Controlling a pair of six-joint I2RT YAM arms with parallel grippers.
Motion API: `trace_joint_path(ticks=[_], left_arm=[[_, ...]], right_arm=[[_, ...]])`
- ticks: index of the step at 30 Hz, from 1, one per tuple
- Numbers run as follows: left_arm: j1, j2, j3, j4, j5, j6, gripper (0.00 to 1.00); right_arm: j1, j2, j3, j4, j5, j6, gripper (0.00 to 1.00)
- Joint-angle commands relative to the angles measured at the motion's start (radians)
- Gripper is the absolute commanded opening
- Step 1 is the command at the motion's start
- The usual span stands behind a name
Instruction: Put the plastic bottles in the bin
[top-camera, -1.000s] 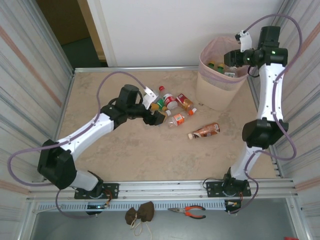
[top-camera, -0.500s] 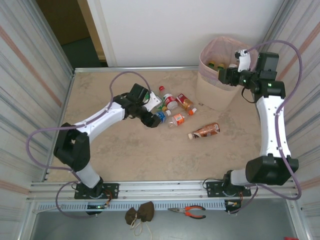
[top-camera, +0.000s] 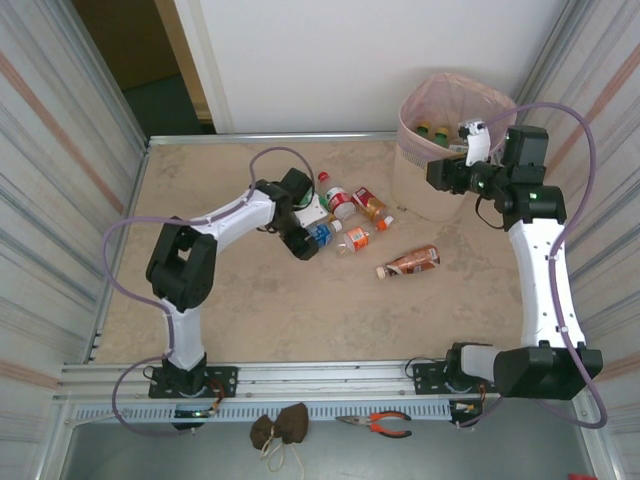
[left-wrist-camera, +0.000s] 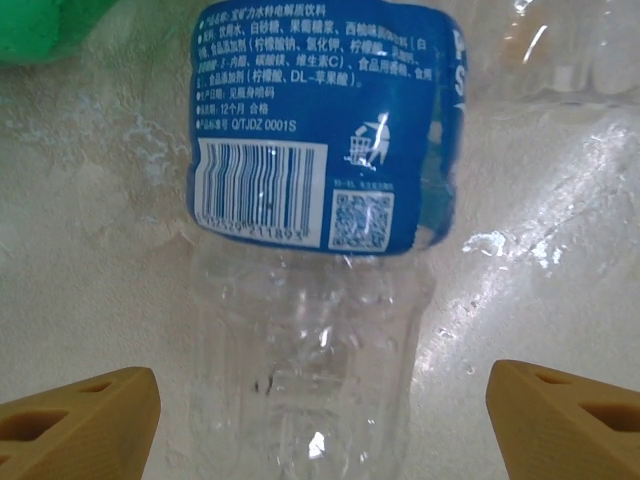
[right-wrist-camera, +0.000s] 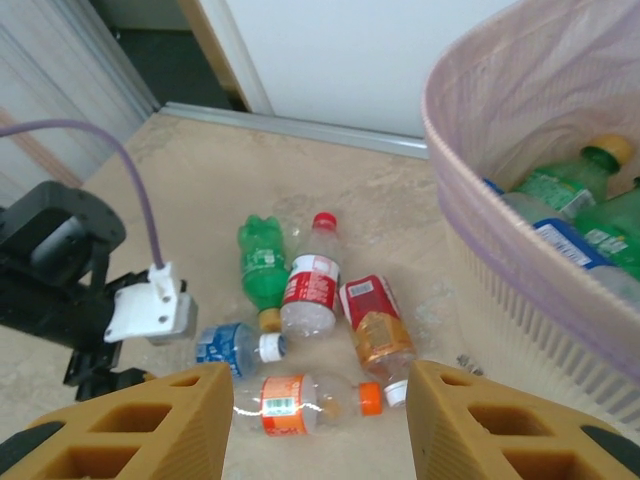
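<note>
Since a second ago the left arm has folded in and come down toward the worktop, while the right arm has come off the top of the bin and dropped toward its left side. The left tool (top-camera: 303, 245) sits near the middle of the worktop at the near-left end of a cluster of bottles. In the left wrist view its fingers stand wide apart on either side of the clear lower body of the blue bottle (left-wrist-camera: 315, 200), touching neither side and holding nothing. That bottle lies flat with its white cap pointing right. Just beyond it lies the green bottle (right-wrist-camera: 262, 262), and beside that the red bottle (right-wrist-camera: 310, 285), its red cap toward the far edge. Right of these lies the amber bottle (right-wrist-camera: 375, 330) with a red label, and nearer than it the orange bottle (right-wrist-camera: 300, 395), clear with an orange cap. The brown bottle (top-camera: 410, 263) lies alone, apart from the cluster, toward the right edge. The bin (top-camera: 420, 190) stands upright in the far right corner, with the binned bottles (right-wrist-camera: 570, 190), green and clear, lying inside it. The right tool (top-camera: 440, 175) hangs just beside the bin's left wall, pointing toward the cluster, its fingers partly spread with nothing between them.
</note>
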Motion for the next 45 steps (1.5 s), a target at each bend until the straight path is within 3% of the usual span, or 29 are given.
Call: trace_joint_path(ticks=[1,11,20,25,36,45], left_arm=[[0.012,0.035,0.048,-0.068,-0.006,0.043,0.85],[0.062,0.087,0.066,-0.071,0.131,0.06,0.76],[0.072,0.136,0.08,-0.086,0.148,0.08,0.75],[0.074,0.169,0.074,-0.091,0.148,0.082,0.67],[0.074,0.056,-0.016,-0.059,0.144,0.069,0.59],[0.075,-0.119,-0.116,0.011,0.232,0.005,0.57]], right_arm=[[0.018,-0.015,-0.017,-0.012,0.011,-0.032,0.48],[0.03,0.001,-0.03,-0.025,0.009,-0.063,0.49],[0.043,0.007,-0.039,-0.027,0.004,-0.065,0.49],[0.048,0.001,-0.039,-0.03,0.009,-0.068,0.49],[0.051,-0.015,-0.041,-0.021,0.011,-0.067,0.49],[0.058,-0.055,-0.078,0.04,-0.041,-0.02,0.51]])
